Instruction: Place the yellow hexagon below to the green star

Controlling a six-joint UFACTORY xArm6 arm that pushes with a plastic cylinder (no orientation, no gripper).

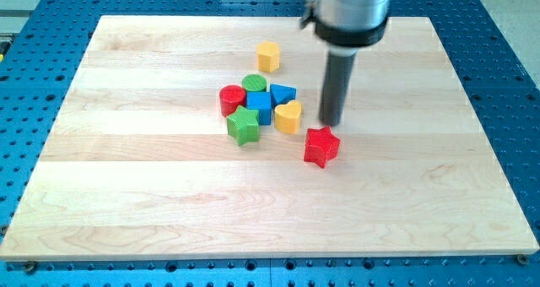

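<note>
The yellow hexagon (pixel 268 56) stands alone toward the view's top, above the cluster. The green star (pixel 243 126) sits at the cluster's lower left. My tip (pixel 330 123) is moving fast, low over the board, to the right of the cluster. It is right of the yellow heart (pixel 288 116) and just above the red star (pixel 321 146). It is well to the right of and below the yellow hexagon and touches no block that I can see.
The cluster also holds a red cylinder (pixel 231 100), a green cylinder (pixel 255 85), a blue cube (pixel 259 106) and a blue triangle (pixel 283 93). The wooden board (pixel 126 194) lies on a blue perforated table.
</note>
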